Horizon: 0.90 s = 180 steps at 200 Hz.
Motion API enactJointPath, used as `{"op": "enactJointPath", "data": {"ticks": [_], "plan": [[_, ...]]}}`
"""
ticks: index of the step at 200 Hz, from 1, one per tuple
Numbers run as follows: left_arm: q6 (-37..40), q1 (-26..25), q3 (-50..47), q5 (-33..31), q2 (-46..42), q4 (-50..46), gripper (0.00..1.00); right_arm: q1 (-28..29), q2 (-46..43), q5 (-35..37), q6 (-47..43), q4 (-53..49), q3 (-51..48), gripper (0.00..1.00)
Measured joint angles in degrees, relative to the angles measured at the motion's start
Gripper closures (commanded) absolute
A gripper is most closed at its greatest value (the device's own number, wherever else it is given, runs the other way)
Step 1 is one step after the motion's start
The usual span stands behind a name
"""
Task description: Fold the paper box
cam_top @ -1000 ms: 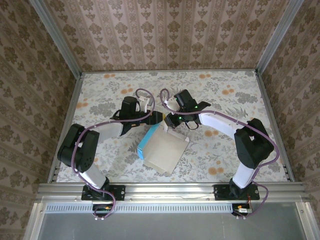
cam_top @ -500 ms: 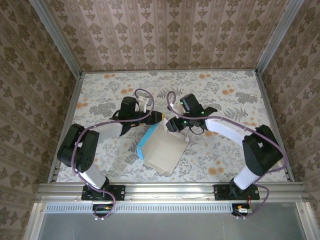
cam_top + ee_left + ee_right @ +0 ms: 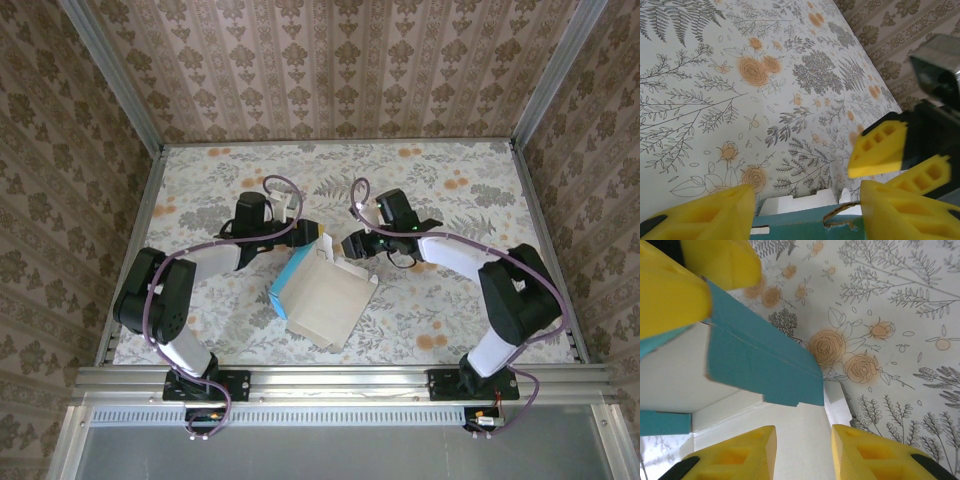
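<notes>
The paper box (image 3: 325,300) lies mid-table, white inside up, with a turquoise wall (image 3: 283,283) along its left side. My left gripper (image 3: 312,234) hovers at the box's far left corner. In the left wrist view it (image 3: 807,200) stands open, and the turquoise wall's torn top edge (image 3: 805,225) runs across the gap between its fingers. My right gripper (image 3: 347,245) is at the far edge. It (image 3: 802,435) is open over the white panel (image 3: 800,450), just short of a raised turquoise flap (image 3: 760,365). The left gripper's fingers (image 3: 670,295) straddle that flap's root.
The floral tablecloth (image 3: 450,190) stretches on all sides of the box. Patterned walls (image 3: 330,70) and metal rails (image 3: 135,230) close in the table. In the left wrist view the right gripper's fingers (image 3: 880,147) are very close.
My right gripper has opened and let go of the box's far edge, and its wrist has swung to the right. The left gripper has crept slightly left. The box has barely shifted.
</notes>
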Motion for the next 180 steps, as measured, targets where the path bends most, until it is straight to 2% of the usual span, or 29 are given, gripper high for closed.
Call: {"op": "enactJointPath", "data": {"ticks": [125, 180], "plan": [[-1.33, 0.42, 0.0, 1.46, 0.68, 0.72, 0.44, 4.87, 4.66, 0.5, 1.86, 5.75, 2.8, 0.57], [-1.38, 0.52, 0.0, 2.16, 1.2, 1.66, 0.44, 5.18, 1.18, 1.73, 2.51, 6.05, -0.33, 0.55]]}}
